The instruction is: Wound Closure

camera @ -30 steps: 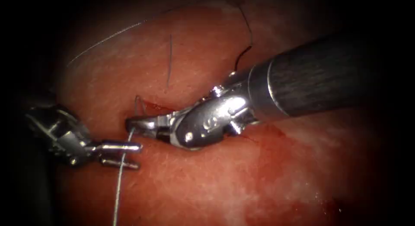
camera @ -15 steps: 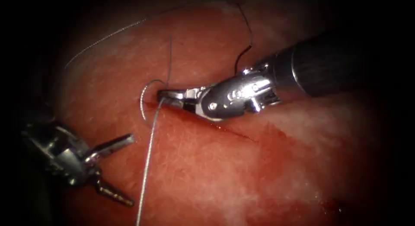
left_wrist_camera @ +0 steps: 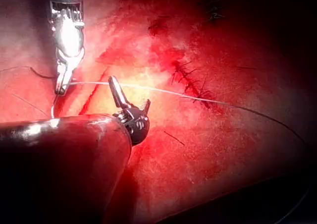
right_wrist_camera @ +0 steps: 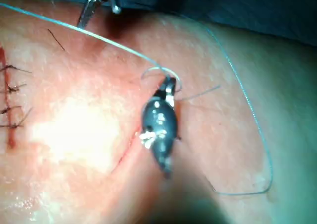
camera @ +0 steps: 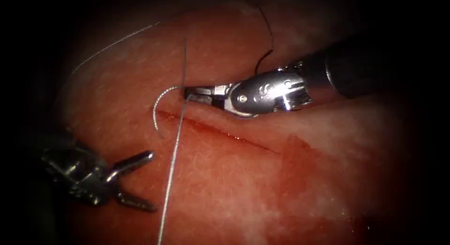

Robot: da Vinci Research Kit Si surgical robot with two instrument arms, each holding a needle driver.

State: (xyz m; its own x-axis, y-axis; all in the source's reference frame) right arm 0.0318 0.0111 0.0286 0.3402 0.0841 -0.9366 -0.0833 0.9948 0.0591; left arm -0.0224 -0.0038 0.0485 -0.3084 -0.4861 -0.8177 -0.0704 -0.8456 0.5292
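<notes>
The right gripper (camera: 190,92) is clamped on the pale thread, clear of the tissue at the cut's (camera: 220,132) left end; keeping that grip firm seems wise. The left gripper (left_wrist_camera: 130,103) gapes, holding nothing. The pale thread (right_wrist_camera: 99,38) trails off the right gripper.

Under my hands lies the tissue (camera: 243,189), a broad slab whose surface carries everything here. The cut (camera: 220,131) runs slantwise across it, from beside the curved piece of thread down toward the right, with red fluid (camera: 300,165) spread over the surface on its lower right side. The thread (camera: 171,165) lies across the tissue, one pale run passing over the cut's left end toward the lower edge. A dark cut end of thread (camera: 265,53) rests on the surface above the cut. In my left wrist view a row of dark stitches (left_wrist_camera: 190,83) sits in the tissue.
</notes>
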